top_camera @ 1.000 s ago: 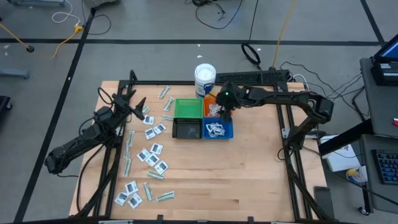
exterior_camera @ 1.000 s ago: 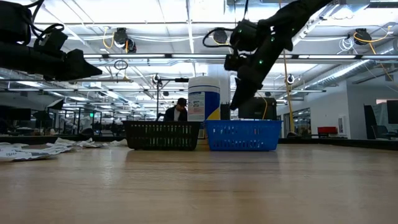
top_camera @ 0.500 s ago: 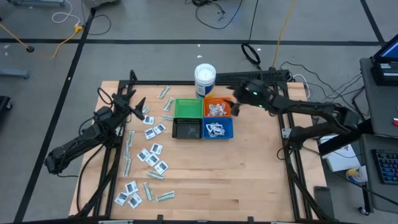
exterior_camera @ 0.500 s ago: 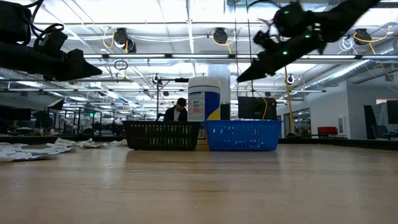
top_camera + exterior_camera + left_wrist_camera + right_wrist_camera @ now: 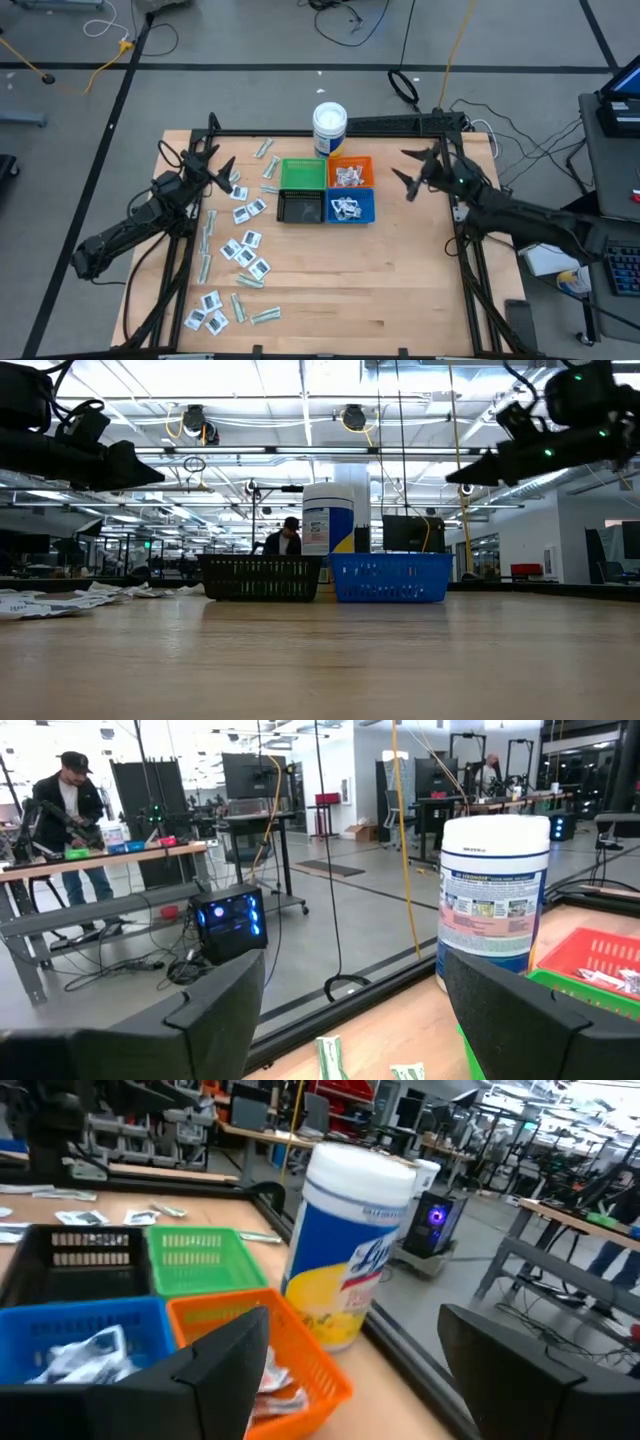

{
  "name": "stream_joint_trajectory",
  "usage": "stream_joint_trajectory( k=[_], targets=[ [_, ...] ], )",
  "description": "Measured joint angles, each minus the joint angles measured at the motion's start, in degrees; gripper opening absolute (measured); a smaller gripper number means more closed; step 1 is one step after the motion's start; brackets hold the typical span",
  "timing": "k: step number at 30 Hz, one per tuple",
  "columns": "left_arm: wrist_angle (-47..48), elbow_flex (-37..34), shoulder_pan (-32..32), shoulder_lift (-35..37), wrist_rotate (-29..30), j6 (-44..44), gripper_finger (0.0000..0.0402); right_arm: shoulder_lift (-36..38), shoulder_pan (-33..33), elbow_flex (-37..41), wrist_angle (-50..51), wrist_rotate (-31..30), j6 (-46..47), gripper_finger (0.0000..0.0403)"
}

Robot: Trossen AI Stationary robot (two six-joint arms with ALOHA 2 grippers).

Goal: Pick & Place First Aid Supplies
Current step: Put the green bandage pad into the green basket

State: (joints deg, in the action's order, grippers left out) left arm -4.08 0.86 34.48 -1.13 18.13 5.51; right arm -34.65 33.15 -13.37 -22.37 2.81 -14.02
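The first aid packets (image 5: 245, 250) lie flat and scattered over the left part of the table: white sachets and pale-green strips. More packets sit in the orange bin (image 5: 349, 175) and the blue bin (image 5: 347, 208). My left gripper (image 5: 222, 170) hovers open above the table's far left, beside the scattered packets, and holds nothing. My right gripper (image 5: 405, 172) is open and empty. It hangs in the air to the right of the bins, with its fingers pointing back at them. The right wrist view shows the orange bin (image 5: 300, 1350) between its spread fingers.
Four square bins stand together at the table's far middle: green (image 5: 302, 174), orange, black (image 5: 300, 208) and blue. A white tub with a blue label (image 5: 329, 128) stands just behind them. The wooden table's edge (image 5: 420, 340) bounds a bare near-right area. A person (image 5: 285, 538) stands far off in the room.
My right gripper has pulled away from above the orange and blue bins toward the table's right edge. It rose and tipped from pointing down to nearly level. The left arm and the packets on the table stay as they were.
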Motion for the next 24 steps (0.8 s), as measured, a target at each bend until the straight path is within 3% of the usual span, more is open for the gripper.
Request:
stream_joint_trajectory(
  k=[9,24],
  targets=[
    [0.0,0.0,0.0,0.0,0.0,0.0,0.0308,12.3,0.2,10.2,0.6,0.0,6.9,0.0286],
    [0.0,0.0,0.0,0.0,0.0,0.0,0.0308,25.4,0.2,10.8,18.8,0.0,6.9,0.0286]
  ],
)
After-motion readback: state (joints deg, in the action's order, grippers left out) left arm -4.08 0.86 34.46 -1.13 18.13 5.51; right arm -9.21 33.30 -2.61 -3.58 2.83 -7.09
